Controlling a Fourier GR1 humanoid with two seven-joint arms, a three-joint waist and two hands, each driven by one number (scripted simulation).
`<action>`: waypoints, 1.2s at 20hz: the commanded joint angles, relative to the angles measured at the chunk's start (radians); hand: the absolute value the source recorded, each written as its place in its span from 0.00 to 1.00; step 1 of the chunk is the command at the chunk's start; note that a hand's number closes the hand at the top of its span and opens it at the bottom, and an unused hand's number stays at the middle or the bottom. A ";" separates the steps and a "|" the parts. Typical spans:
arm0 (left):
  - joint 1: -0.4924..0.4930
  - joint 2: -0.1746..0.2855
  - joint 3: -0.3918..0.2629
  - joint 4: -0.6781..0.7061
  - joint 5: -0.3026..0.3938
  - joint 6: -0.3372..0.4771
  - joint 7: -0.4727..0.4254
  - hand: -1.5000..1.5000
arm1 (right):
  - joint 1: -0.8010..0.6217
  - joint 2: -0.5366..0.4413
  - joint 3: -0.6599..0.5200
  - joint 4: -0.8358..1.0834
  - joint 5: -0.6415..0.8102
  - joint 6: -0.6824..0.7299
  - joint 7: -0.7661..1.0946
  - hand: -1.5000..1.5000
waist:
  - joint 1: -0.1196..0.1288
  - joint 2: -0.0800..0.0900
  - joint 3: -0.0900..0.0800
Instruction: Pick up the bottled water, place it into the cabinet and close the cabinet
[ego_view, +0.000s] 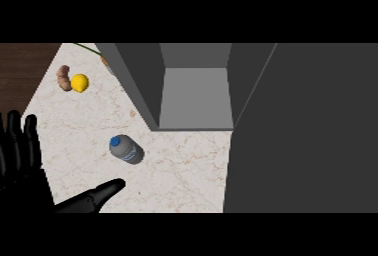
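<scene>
1. Marble counter (177, 170) carries everything. The bottle (126, 149) sits near its middle, a little toward the front, just ahead of the cabinet (140, 85) and apart from it. Its blue cap points toward the back left corner. From this steep look down I cannot tell whether it stands or lies.
2. At the back the cabinet stands open, grey inside, and the bottle is not in it. The dark panel (310, 125) along the right edge looks to me like its door, standing wide.
3. At the front left corner the left hand (22, 185) is released: fingers straight and up, thumb out toward the bottle. It holds nothing and is near the bottle but not touching. The right hand shows nowhere.
4. The step in hand, as I judge it, is the pick-up, not yet begun. Nothing of the task is done.
5. To do it well, come at the bottle's body from the side, below the cap, with fingers on one flank and thumb on the other. Close only once the body lies well between them. A smooth round bottle will likely roll or skid if nudged first.
6. Lift clear of the counter before heading back, then go straight into the opening and keep off the cabinet's near wall.
7. The lemon (80, 83) and brown root (64, 77) near the back left corner lie well apart from that path. Leave the door until the hand is out.
</scene>
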 joint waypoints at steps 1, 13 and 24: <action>0.069 -0.002 -0.163 -0.076 -0.106 0.141 0.055 0.00 | 0.051 0.026 0.107 -0.135 0.060 -0.037 0.090 0.00 | 0.001 0.001 -0.002; 0.117 0.013 -0.340 -0.270 -0.423 0.171 0.357 0.00 | 0.068 0.045 0.243 -0.241 0.146 -0.094 0.200 0.00 | 0.008 0.001 -0.001; 0.096 0.035 -0.313 -0.263 -0.449 0.172 0.436 0.00 | 0.052 0.025 0.267 -0.185 0.181 -0.146 0.167 0.00 | 0.005 0.002 0.000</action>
